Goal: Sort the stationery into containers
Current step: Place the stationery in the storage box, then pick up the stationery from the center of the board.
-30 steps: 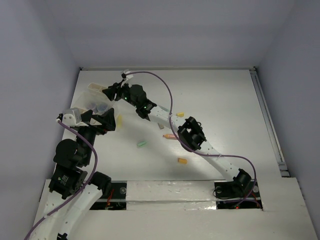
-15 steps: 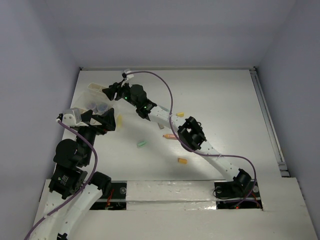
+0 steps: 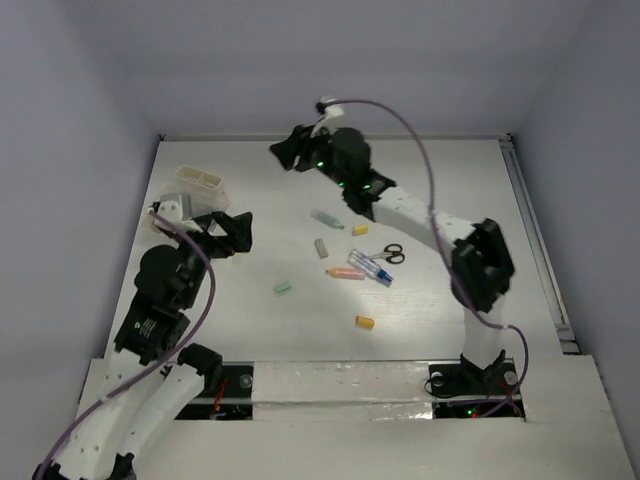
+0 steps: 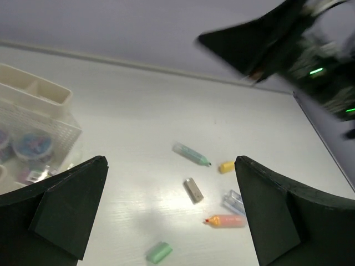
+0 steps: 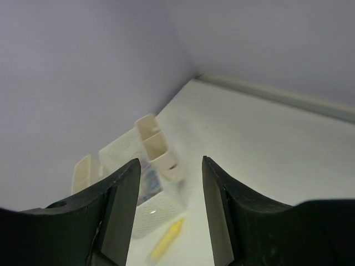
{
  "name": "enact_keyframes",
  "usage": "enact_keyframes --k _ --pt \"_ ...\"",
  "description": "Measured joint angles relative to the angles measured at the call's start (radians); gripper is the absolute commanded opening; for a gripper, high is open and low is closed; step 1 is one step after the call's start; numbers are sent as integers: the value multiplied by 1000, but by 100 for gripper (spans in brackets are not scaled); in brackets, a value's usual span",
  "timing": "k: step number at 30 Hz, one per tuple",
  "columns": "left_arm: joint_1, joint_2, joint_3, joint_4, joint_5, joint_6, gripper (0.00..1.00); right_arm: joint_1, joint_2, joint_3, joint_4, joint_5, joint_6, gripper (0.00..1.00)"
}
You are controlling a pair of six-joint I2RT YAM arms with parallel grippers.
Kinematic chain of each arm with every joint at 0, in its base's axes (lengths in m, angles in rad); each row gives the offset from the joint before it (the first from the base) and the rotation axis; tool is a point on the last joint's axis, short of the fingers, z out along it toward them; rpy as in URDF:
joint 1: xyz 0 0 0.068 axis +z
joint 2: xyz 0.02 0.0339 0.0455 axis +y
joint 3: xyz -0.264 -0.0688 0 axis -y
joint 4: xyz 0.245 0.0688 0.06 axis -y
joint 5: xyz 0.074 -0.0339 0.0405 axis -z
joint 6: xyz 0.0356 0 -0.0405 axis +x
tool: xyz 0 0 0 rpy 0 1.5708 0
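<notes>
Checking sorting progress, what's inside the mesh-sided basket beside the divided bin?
Little round jars with bluish contents lie in the basket; a finger of the left claw covers its near part, hiding the rest.

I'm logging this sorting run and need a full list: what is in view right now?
bins: at least two, off-white, far-left corner
mesh basket: one, white, next to the bins
jars: at least two, clear, apparently inside the basket
yellow marker: one, on the table by the basket
green marker: one, mid-table
orange-pink marker: one, beside the pen
pen: one, blue-capped, mid-table
scissors: one, black-handled, by the pen
yellow eraser, tan eraser, green eraser, orange eraser: one each, loose mid-table
left gripper: open, empty, near the basket
right gripper: open, empty, above the far side
</notes>
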Motion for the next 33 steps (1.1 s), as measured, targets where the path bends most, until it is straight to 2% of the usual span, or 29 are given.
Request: enact_keyframes --k 6,9,10,11,12,15,19,26,33 --pt "1 211 18 28 122 -125 94 -101 -495 -379 -145 211 16 46" --pt "0 370 18 97 161 -201 85 -108 -697 -619 -193 258 66 45" --pt "-11 435 18 132 168 -224 83 -107 -756 -699 -220 263 80 45" --pt "-28 494 18 164 165 -245 74 -107 -811 -777 -251 264 98 45" --pt "-53 575 19 195 158 -266 70 -107 -848 -828 -276 263 109 45" --pt "-162 801 52 208 125 -294 67 -107 -966 -978 -367 251 142 46" --pt "-259 1017 153 203 79 -309 67 -107 -1110 -1075 -438 217 162 46" --pt "-278 1279 346 166 -41 -323 58 -107 -1223 -1139 -439 154 163 47" --pt "-305 1371 385 80 -156 -337 52 -107 -1214 -1173 -433 121 135 49"
